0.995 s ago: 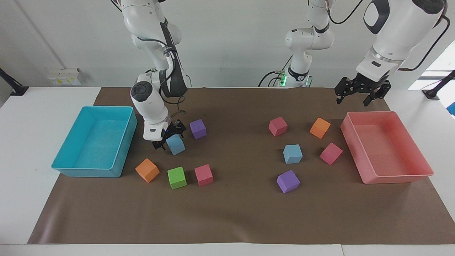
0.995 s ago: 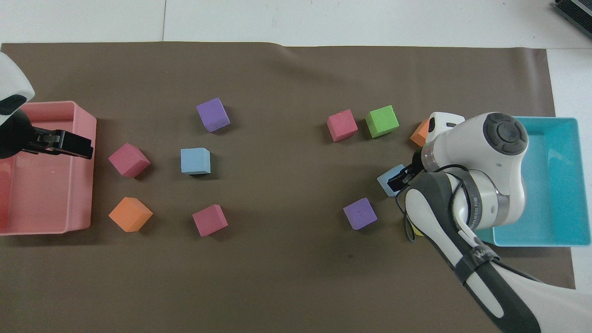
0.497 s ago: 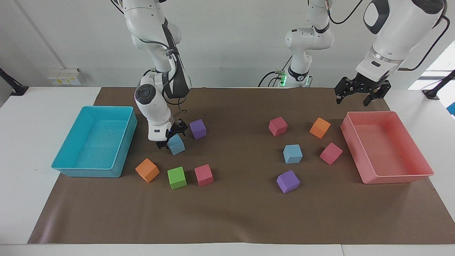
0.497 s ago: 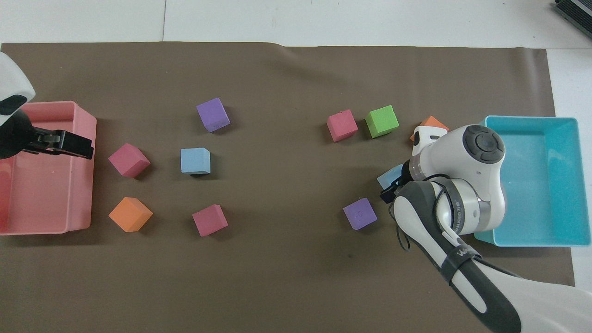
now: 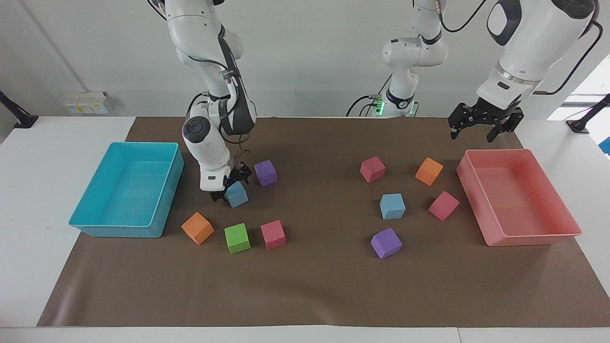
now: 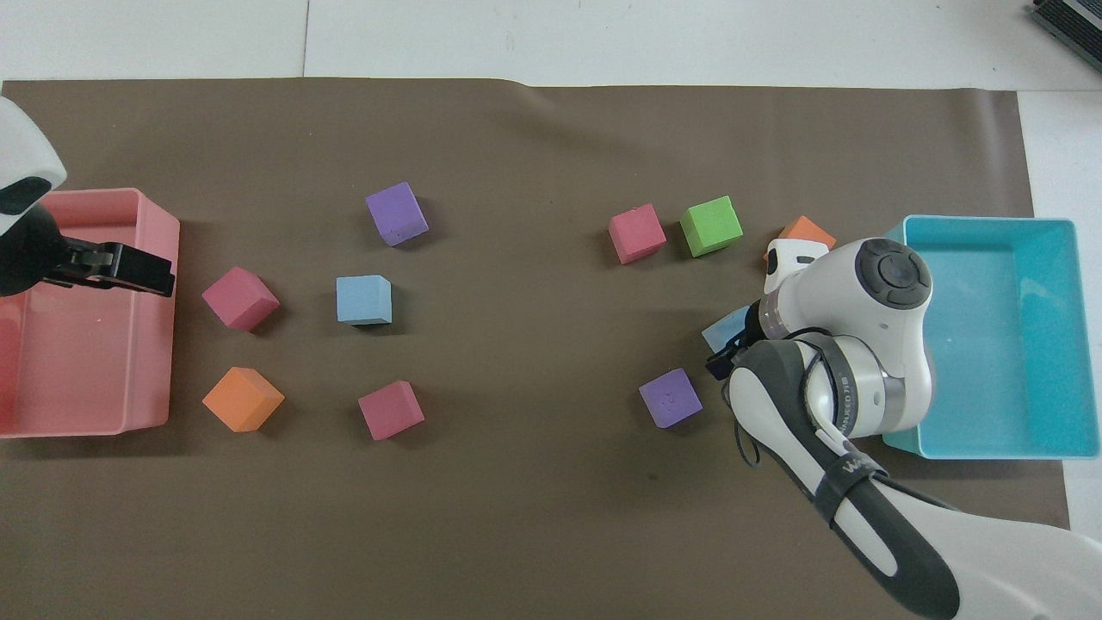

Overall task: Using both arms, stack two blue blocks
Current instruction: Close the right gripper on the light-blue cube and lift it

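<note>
The right gripper [image 5: 230, 187] is low at one blue block [image 5: 237, 194], fingers spread around it, near the surface's right-arm end. The other blue block [image 5: 392, 206] lies toward the left-arm end. The left gripper [image 5: 481, 127] waits, fingers spread, over the pink bin's [image 5: 524, 236] edge.

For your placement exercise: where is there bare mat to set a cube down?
Widest: the mat between the two cube clusters; also the strip farthest from the robots. Crowded: around the right gripper at a blue block near the cyan bin. Left gripper waits over the pink bin.
</note>
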